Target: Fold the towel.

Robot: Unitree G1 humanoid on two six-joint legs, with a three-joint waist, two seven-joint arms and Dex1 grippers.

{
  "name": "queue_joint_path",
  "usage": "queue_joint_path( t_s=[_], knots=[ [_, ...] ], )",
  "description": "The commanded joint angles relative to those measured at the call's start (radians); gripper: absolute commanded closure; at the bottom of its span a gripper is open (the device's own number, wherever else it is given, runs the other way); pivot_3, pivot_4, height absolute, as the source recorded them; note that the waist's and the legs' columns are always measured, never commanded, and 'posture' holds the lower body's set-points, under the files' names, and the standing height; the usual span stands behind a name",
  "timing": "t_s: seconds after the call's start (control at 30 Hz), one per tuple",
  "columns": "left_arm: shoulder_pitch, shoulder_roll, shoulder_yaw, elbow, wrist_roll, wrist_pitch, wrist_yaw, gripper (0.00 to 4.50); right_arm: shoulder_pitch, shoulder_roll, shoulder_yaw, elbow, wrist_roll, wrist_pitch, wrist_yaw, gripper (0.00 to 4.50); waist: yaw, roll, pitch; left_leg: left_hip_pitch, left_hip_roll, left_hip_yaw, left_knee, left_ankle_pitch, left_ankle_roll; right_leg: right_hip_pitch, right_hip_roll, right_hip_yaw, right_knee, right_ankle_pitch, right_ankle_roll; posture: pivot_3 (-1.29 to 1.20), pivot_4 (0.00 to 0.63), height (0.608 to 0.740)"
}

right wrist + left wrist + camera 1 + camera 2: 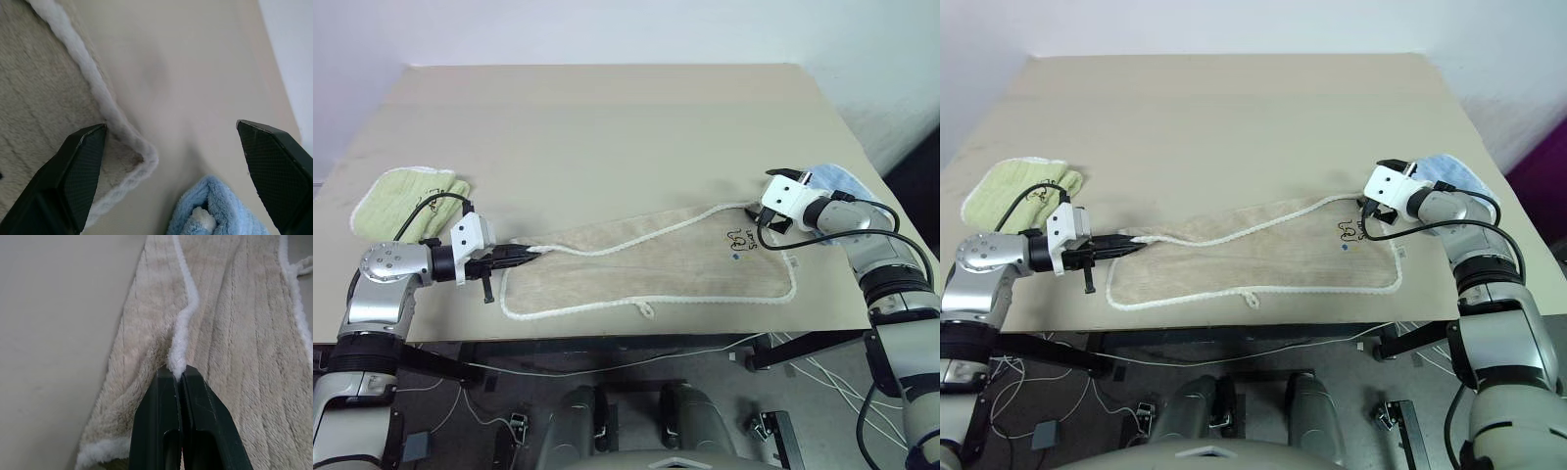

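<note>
The towel is beige with white corded edging and lies lengthwise near the table's front edge. A dark embroidered mark sits at its right end, and a small white loop hangs off its near edge. My left gripper is shut on the towel's white edging at the left end; in the left wrist view the left gripper pinches the cord between its black fingers. My right gripper is open at the towel's far right corner. In the right wrist view the right gripper holds nothing.
A folded light-green towel lies at the table's left edge behind my left arm. A light-blue towel lies at the right edge, just past my right gripper. The tan table stretches away behind the towel.
</note>
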Motion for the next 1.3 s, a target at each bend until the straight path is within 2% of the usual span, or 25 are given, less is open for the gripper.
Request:
queue_joint_path(
  t_s=[0.03,0.33,0.37,0.4,0.57,0.73,0.83,0.9,1.07,1.23,1.3],
  knots=[
    [0.004,0.014,0.03,-0.044,-0.011,0.004,0.01,4.5,-0.041,-0.005,0.011,0.029,-0.021,-0.043,-0.005,0.9,0.0,0.0,0.0,0.0,0.0,0.0,0.0,0.0,0.0,0.0,0.0,0.0,0.0,0.0,0.0,0.0,0.15,0.74],
    [0.014,0.01,0.033,-0.054,-0.006,0.008,0.026,4.5,-0.037,0.0,0.011,0.047,-0.016,-0.069,0.018,4.05,0.0,0.0,0.0,0.0,0.0,0.0,0.0,0.0,0.0,0.0,0.0,0.0,0.0,0.0,0.0,0.0,0.15,0.74],
    [0.014,0.009,0.033,-0.054,-0.006,0.008,0.027,4.5,-0.036,0.0,0.011,0.047,-0.016,-0.07,0.018,4.36,0.0,0.0,0.0,0.0,0.0,0.0,0.0,0.0,0.0,0.0,0.0,0.0,0.0,0.0,0.0,0.0,0.15,0.74],
    [0.013,0.008,0.032,-0.053,-0.005,0.007,0.028,4.5,-0.035,0.0,0.011,0.048,-0.016,-0.07,0.019,4.48,0.0,0.0,0.0,0.0,0.0,0.0,0.0,0.0,0.0,0.0,0.0,0.0,0.0,0.0,0.0,0.0,0.15,0.74],
    [0.009,0.004,0.033,-0.046,-0.006,0.004,0.034,4.5,-0.032,-0.002,0.008,0.045,-0.015,-0.071,0.015,4.48,0.0,0.0,0.0,0.0,0.0,0.0,0.0,0.0,0.0,0.0,0.0,0.0,0.0,0.0,0.0,0.0,0.15,0.74],
    [-0.11,-0.037,0.104,0.083,0.026,-0.028,0.236,4.5,-0.061,-0.008,-0.013,0.021,0.001,-0.063,-0.003,4.48,0.003,0.0,0.0,0.0,0.0,0.0,0.0,0.0,0.0,0.0,0.0,0.0,0.0,0.0,0.0,0.0,0.15,0.74],
    [-0.254,-0.05,0.129,0.238,0.052,-0.026,0.36,4.5,-0.127,-0.001,-0.031,0.029,0.014,-0.052,-0.025,4.48,0.0,0.001,0.0,0.0,0.0,0.0,0.0,0.0,0.0,0.001,0.0,0.0,0.0,0.0,0.0,0.0,0.15,0.74],
    [-0.314,-0.056,0.132,0.306,0.063,-0.045,0.387,4.5,-0.16,0.005,-0.034,0.042,0.016,-0.046,-0.043,4.48,-0.001,0.001,0.0,0.0,0.0,0.0,0.0,0.0,0.0,0.0,0.0,0.0,0.0,0.0,0.0,0.0,0.15,0.74],
    [-0.655,-0.057,0.124,0.623,0.169,-0.104,0.655,4.5,-0.37,0.012,-0.035,0.111,-0.017,-0.014,-0.168,4.48,-0.001,0.0,0.002,0.0,0.0,0.003,0.0,0.001,-0.001,0.001,0.001,0.0,0.0,0.0,0.001,0.0,0.15,0.74],
    [-0.778,-0.024,0.157,0.702,0.153,-0.154,0.661,4.5,-0.448,-0.005,-0.094,0.078,0.061,-0.037,-0.117,4.48,-0.001,0.0,0.002,0.0,0.0,0.004,-0.002,0.001,-0.001,0.001,0.001,0.0,-0.001,-0.001,0.001,0.0,0.15,0.74],
    [-0.749,0.008,0.193,0.656,0.094,-0.109,0.556,4.5,-0.389,-0.02,-0.137,-0.033,0.162,-0.029,0.033,4.48,-0.004,0.0,0.002,0.0,0.0,0.005,-0.003,0.001,-0.001,0.001,0.001,0.0,-0.001,-0.001,0.002,0.0,0.15,0.74]
  ],
)
